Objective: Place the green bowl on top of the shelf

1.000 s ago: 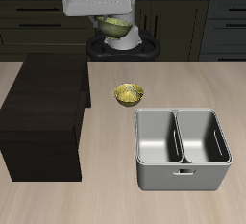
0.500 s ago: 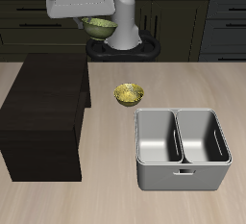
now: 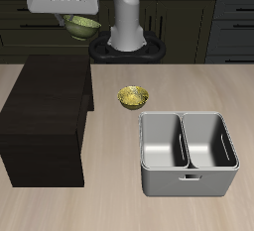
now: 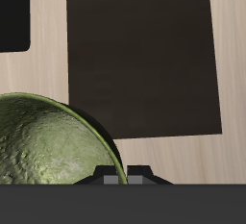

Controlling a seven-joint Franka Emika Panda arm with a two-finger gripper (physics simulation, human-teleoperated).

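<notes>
Exterior view first: we see the end effector (image 3: 77,24) raised high above the counter's (image 3: 119,205) back edge, over the rear of the shelf (image 3: 48,116). The green bowl (image 3: 83,27) hangs tilted beneath it, well clear of the shelf's flat top, so we read the fingers as closed onto the bowl, and the fingertips themselves can be seen, one on each side of the bowl's rim. The shelf is a big dark box standing along one side of the counter, reaching from near the back edge toward the front. A yellow-gold bowl (image 3: 133,97) sits upright on the counter near its middle, just beside the shelf's back corner but apart from it. Nearer the front edge stands a grey metal bin (image 3: 189,180) with two compartments, just in front of that bowl and not touching it. From the wrist view we look straight down: the green bowl (image 4: 48,146) fills the near field, its mottled olive inside toward the camera, with the shelf's dark top (image 4: 144,55) far beneath and pale counter (image 4: 231,64) around it.
</notes>
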